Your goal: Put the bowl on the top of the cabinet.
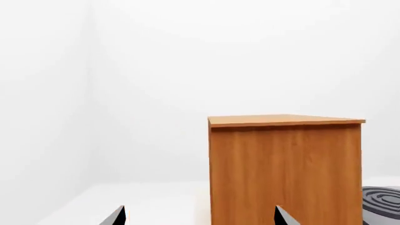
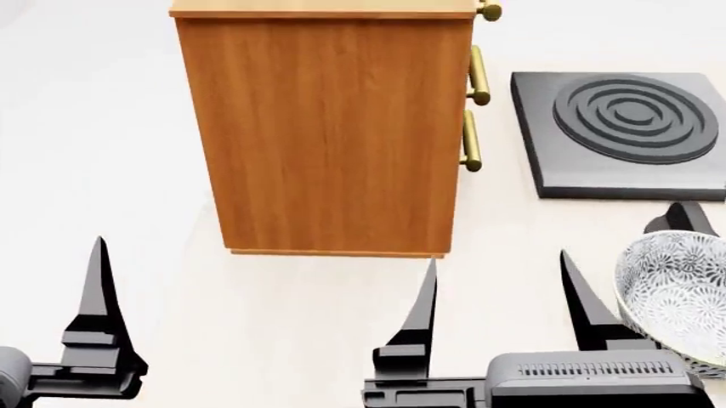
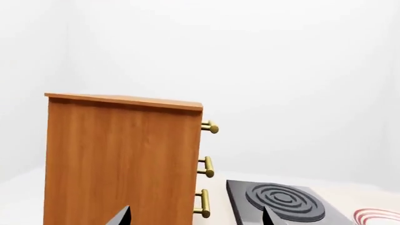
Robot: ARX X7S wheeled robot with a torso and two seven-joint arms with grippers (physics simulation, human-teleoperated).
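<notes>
The bowl point(image 2: 681, 289), white with a grey leaf pattern, stands on the white surface at the lower right of the head view and is cut by the frame edge. It is hidden from both wrist views. My right gripper point(image 2: 499, 272) point(image 3: 196, 214) is open and empty, just left of the bowl. It faces the handle-side edge of the cabinet point(image 2: 329, 127) point(image 3: 119, 159). The orange-brown cabinet point(image 1: 284, 173) rises ahead with a lighter flat top point(image 1: 284, 119). My left gripper point(image 1: 200, 214) is open and empty. Only one of its fingers point(image 2: 100, 297) shows in the head view.
A dark square hob with raised rings point(image 2: 624, 127) point(image 3: 281, 199) lies right of the cabinet, beside its brass handles point(image 2: 471, 140). A dark pointed piece point(image 2: 681, 217) shows behind the bowl. The edge of a red-ringed plate point(image 3: 378, 216) lies right of the hob.
</notes>
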